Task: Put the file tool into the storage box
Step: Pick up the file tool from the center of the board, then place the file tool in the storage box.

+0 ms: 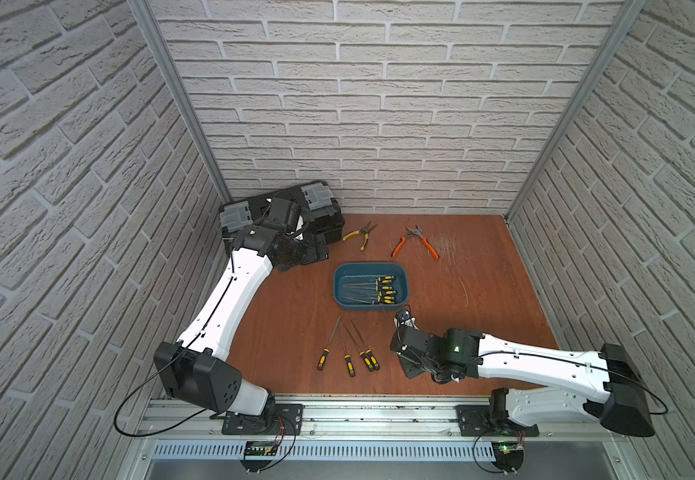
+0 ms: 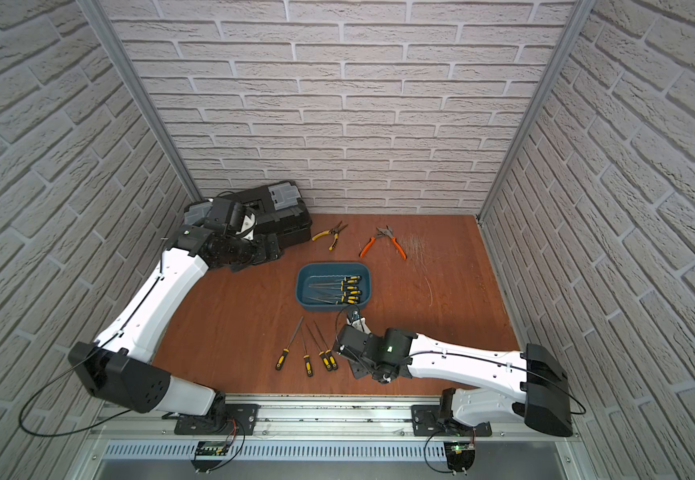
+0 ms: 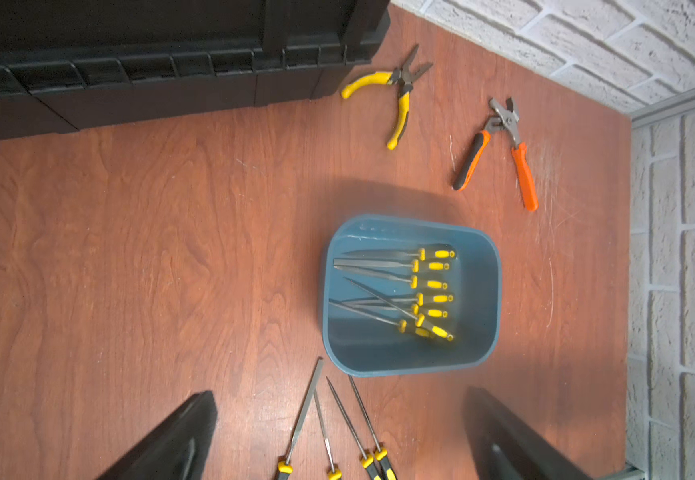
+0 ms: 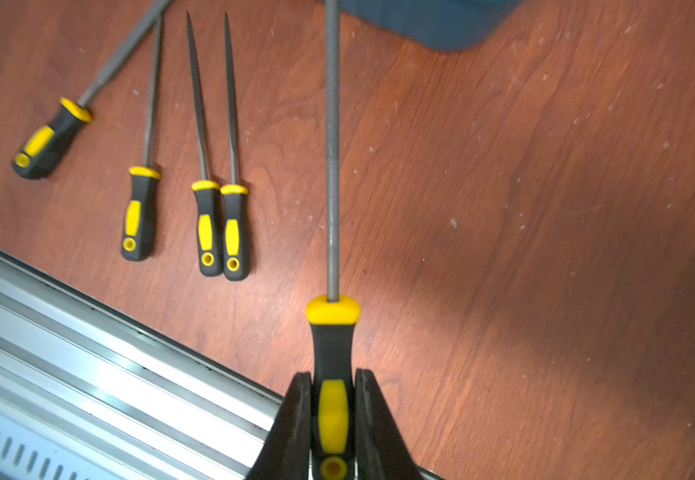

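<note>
Just beside the near corner of the storage box (image 1: 358,305), the right jaws grip a file (image 4: 331,232) by its handle, shaft running straight ahead toward the box. The left jaws gape wide, empty, off by the black toolbox (image 1: 329,222); the right arm is plainly nearer.

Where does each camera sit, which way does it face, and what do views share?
Top views: high above the front rail, facing down toward the back wall; left arm and right arm show.
Left wrist: on the left arm, facing the storage box and yellow pliers; its open left end effector shows.
Right wrist: looks along the file clamped in the right end effector.
Shared: all views show the four loose files.
</note>
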Controlling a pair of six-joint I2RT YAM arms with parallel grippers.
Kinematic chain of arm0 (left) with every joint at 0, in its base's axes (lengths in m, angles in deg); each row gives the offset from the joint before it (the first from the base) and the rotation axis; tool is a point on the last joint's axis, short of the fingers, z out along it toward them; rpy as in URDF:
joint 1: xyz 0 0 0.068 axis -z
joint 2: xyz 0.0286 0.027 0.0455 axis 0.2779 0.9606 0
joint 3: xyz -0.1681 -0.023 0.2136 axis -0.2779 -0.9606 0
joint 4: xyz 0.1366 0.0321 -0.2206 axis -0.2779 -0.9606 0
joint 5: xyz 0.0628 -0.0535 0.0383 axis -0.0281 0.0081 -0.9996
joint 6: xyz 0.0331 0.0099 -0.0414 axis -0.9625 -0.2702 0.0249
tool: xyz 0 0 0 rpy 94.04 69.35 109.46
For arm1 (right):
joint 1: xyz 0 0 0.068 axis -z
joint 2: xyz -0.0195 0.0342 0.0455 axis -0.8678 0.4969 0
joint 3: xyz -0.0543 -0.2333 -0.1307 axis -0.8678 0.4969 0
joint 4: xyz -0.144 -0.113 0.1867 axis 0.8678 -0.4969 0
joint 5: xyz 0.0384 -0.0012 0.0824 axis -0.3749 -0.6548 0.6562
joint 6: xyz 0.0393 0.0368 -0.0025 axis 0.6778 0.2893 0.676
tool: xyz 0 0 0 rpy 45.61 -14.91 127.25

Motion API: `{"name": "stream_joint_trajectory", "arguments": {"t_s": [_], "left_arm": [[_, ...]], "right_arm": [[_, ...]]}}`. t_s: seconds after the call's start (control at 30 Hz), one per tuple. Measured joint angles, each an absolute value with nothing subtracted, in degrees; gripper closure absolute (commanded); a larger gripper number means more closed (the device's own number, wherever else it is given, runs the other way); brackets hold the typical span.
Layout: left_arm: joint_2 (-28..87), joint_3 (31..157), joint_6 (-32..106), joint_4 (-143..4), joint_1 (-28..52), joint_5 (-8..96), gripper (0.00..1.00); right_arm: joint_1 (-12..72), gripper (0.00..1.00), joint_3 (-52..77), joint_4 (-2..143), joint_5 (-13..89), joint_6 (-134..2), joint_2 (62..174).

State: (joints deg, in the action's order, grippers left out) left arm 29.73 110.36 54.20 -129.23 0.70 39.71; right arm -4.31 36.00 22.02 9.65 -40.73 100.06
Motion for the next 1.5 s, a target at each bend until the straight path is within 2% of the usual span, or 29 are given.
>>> {"name": "stream_joint_trajectory", "arguments": {"t_s": [0.2,0.43,0.63,0.9,0.97,1.1,1.23,1.3,1.5], "left_arm": [[30.94,111.11,53.63,-129.3,0.7,40.71,0.02],[31.37,111.41,53.02,-129.78,0.7,41.35,0.02],[33.36,113.99,52.91,-130.9,0.7,40.98,0.02],[33.78,114.45,53.3,-131.88,0.64,39.55,0.02],[33.78,114.41,53.93,-131.81,0.44,39.58,0.02],[33.78,113.73,54.48,-131.38,-0.04,39.55,0.02],[33.84,111.98,54.94,-131.31,-0.37,39.55,0.02],[34.0,111.89,55.33,-131.14,-0.37,39.58,0.02],[34.04,110.82,55.38,-128.8,-0.37,39.31,0.02]], "right_arm": [[8.5,0.88,27.02,20.4,15.69,-56.43,101.94],[22.4,0.92,11.79,19.26,27.16,-79.27,117.96],[26.71,0.94,2.0,19.22,32.04,-92.86,132.67],[26.84,0.93,1.16,19.72,33.0,-102.54,140.12],[26.84,0.88,1.03,19.9,32.8,-103.92,140.36],[26.84,0.61,1.01,20.16,31.21,-105.58,140.36],[26.84,0.43,1.3,21.05,28.95,-106.22,140.36],[26.84,0.28,1.3,21.47,27.86,-105.65,140.34],[26.84,0.26,1.34,22.02,25.13,-100.71,137.54]]}}
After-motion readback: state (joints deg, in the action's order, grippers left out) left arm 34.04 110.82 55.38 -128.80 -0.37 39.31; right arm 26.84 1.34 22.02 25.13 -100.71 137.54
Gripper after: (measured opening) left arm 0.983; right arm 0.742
